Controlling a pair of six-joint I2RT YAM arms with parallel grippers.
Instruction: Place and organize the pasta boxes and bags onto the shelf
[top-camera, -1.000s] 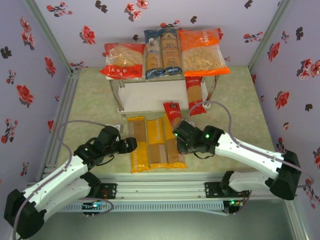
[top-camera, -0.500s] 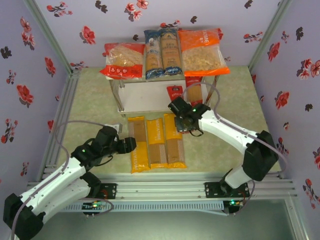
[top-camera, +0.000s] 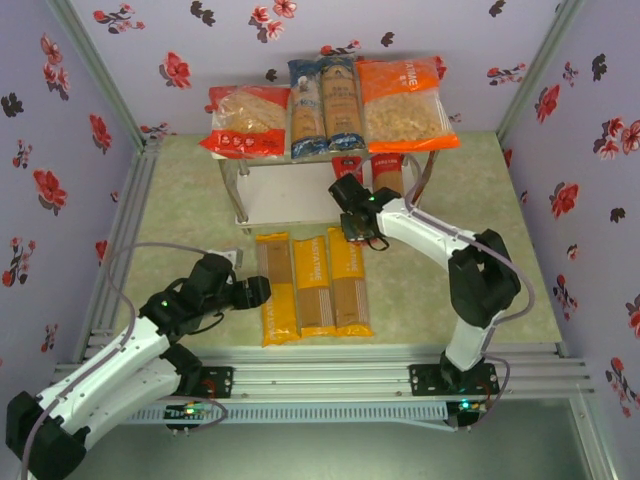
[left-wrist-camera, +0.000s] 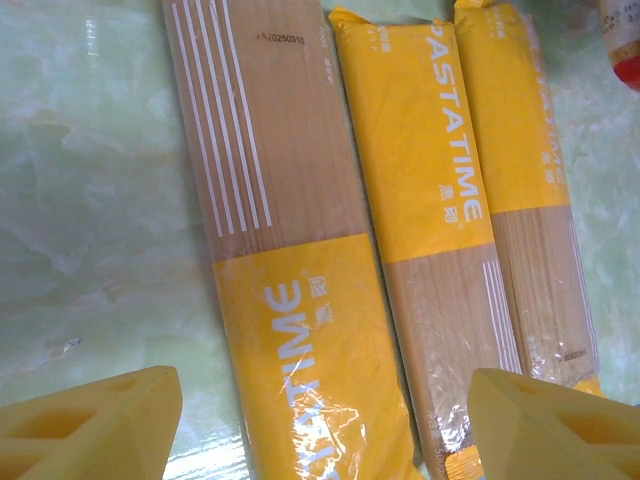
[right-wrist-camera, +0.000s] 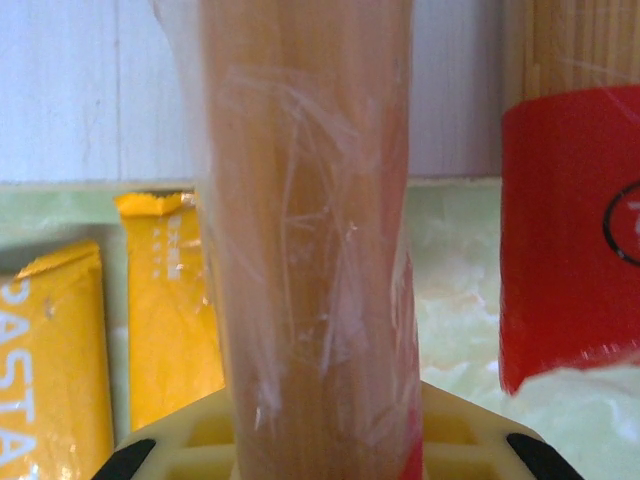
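Green tabletop; left end effector agape beside yellow packs, right end effector tight around a spaghetti pack.

The shelf has its upper tier filled from end to end by the red-ended bag, two blue packs and the orange bag. The left half of the lower tier is bare. Its right half is blocked by the right claw, clamped on a spaghetti pack, and a red pack. Three yellow packs cover the middle of the table, with bare room on both sides.
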